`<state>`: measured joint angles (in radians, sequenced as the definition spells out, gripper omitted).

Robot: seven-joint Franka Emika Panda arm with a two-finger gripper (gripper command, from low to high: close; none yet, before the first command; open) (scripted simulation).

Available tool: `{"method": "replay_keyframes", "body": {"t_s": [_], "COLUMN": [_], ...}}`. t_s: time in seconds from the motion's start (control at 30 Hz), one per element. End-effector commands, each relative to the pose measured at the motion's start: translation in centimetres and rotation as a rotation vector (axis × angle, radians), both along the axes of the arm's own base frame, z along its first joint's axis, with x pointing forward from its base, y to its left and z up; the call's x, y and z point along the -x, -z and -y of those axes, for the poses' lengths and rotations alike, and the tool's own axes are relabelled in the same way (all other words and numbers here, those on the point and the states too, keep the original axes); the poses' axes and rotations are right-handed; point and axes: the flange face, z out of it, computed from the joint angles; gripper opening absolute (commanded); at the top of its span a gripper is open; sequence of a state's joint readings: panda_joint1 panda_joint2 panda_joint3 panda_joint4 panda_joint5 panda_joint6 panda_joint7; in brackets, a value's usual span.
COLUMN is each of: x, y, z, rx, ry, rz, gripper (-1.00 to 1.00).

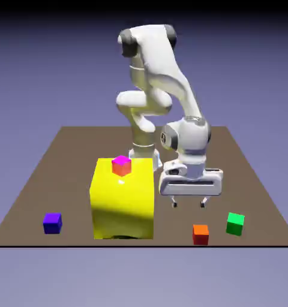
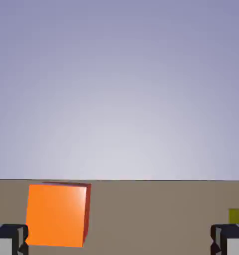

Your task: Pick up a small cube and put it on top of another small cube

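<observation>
Orange cube [image 1: 200,234] sits on the surface [image 1: 62,180] at five o'clock below the claw [image 1: 188,205], whose fingers are spread wide, empty.

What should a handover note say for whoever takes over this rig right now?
Gripper: fingers open, empty, hanging above the table just behind the orange cube.
Cubes: orange cube near the front edge, green cube beside it on the exterior view's right, blue cube far left. A small magenta-topped cube sits on the big yellow block.
Done: nothing grasped.
Left: close on a small cube, lift it, set it on another.
</observation>
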<state>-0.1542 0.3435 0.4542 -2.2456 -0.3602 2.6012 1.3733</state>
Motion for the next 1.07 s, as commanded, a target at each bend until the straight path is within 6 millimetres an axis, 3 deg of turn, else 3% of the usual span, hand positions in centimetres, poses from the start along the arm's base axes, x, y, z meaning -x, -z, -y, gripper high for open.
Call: {"method": "replay_keyframes", "body": {"t_s": [0.0, 0.1, 0.17, 0.3, 0.33, 0.37, 0.4, 0.53, 0.73, 0.77, 0.9, 0.93, 0.97, 1.03], "x": [-0.2, -0.5, -0.5, -0.5, -0.4, -0.4, -0.4, -0.5, 4.9, 4.9, 4.9, 4.9, 4.9, 4.7], "y": [1.0, 3.7, 3.9, 10.4, 10.9, 10.9, 10.9, 4.4, -1.7, -1.7, 5.3, 5.3, 5.3, 1.6], "z": [-0.7, -2.7, -2.9, -2.9, -2.9, -2.9, -2.9, -2.9, -16.6, -16.6, -16.5, -16.5, -16.5, -16.6], "rx": [-0.003, -0.014, -0.015, -0.016, -0.015, -0.015, -0.015, -0.016, -0.002, -0.002, -0.002, -0.002, -0.002, -0.004], "ry": [0.007, 0.032, 0.034, 0.035, 0.034, 0.034, 0.034, 0.035, -0.230, -0.230, -0.230, -0.230, -0.230, -0.228], "rz": [-0.024, -0.092, -0.097, -0.097, -0.097, -0.097, -0.097, -0.097, -0.099, -0.099, -0.098, -0.098, -0.098, -0.097], "gripper": [0.00, 0.00, 0.00, 0.00, 0.00, -1.00, -1.00, -1.00, -1.00, -1.00, -1.00, 1.00, 1.00, 1.00]}}
